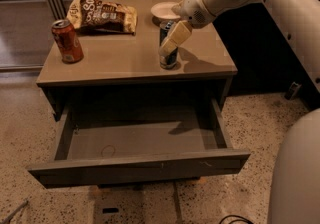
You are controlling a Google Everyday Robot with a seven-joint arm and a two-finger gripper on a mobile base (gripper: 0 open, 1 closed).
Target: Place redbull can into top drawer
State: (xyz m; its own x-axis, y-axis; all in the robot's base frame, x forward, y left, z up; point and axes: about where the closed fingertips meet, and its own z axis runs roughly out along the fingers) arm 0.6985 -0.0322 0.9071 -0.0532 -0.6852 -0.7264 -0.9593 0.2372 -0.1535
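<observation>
The redbull can [169,59] stands upright on the cabinet top [120,60], right of the middle near the front edge. Only its lower part and a bit of its top show. My gripper [173,41] reaches down from the upper right on the white arm and sits right at the can, covering its upper half. The top drawer [140,169] is pulled out wide below the cabinet top. Its inside is bare and in shadow.
A red soda can [67,41] stands at the left of the cabinet top. A chip bag [102,15] lies at the back left, and a white bowl [164,11] sits at the back behind the gripper. The floor around is speckled stone.
</observation>
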